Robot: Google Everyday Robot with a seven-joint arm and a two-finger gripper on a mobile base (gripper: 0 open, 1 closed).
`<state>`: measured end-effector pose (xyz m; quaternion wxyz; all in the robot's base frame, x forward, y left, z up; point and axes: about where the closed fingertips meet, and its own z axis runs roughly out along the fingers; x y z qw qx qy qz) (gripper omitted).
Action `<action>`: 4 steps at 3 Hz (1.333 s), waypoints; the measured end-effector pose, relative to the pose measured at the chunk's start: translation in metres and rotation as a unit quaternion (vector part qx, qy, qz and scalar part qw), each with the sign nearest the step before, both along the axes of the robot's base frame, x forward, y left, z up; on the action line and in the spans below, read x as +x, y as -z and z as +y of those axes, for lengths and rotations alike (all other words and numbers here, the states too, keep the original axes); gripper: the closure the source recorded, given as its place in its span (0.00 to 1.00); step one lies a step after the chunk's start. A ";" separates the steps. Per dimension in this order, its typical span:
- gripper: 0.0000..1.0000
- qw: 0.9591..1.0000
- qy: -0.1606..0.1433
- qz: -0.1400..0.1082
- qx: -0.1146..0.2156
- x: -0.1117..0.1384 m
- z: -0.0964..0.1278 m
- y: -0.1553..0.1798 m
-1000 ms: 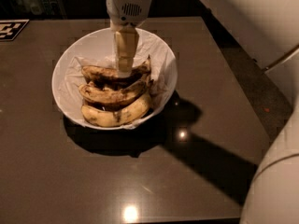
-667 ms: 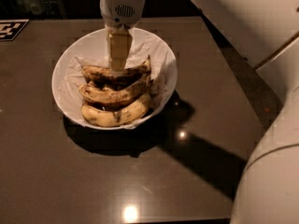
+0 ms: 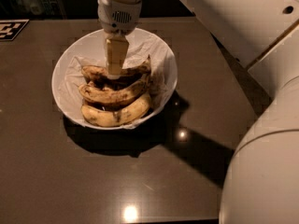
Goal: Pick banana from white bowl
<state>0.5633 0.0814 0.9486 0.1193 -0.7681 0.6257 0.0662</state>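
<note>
The white bowl, lined with crumpled white paper, stands on the dark table and holds three bananas side by side. The banana of the task is the darkest and slimmest one and lies farthest back. A plumper brown-streaked banana lies in the middle. A brighter yellow banana lies nearest me. My gripper hangs straight down from the white wrist into the bowl. Its tip is at the middle of the dark banana and hides that part of it.
The dark glossy table reflects lamp spots. A black-and-white marker tag lies at the far left corner. My white arm fills the right side of the view and throws a shadow to the right of the bowl.
My gripper has shifted a little to the left over the back banana. The bananas and the bowl have not moved.
</note>
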 end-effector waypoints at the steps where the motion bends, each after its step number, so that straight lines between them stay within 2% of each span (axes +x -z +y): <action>1: 0.36 1.000 0.005 0.015 -0.004 0.006 -0.001 0.013; 3: 0.36 0.998 0.026 0.054 -0.021 0.019 -0.013 0.052; 4: 0.54 0.999 0.027 0.044 -0.010 0.025 -0.006 0.052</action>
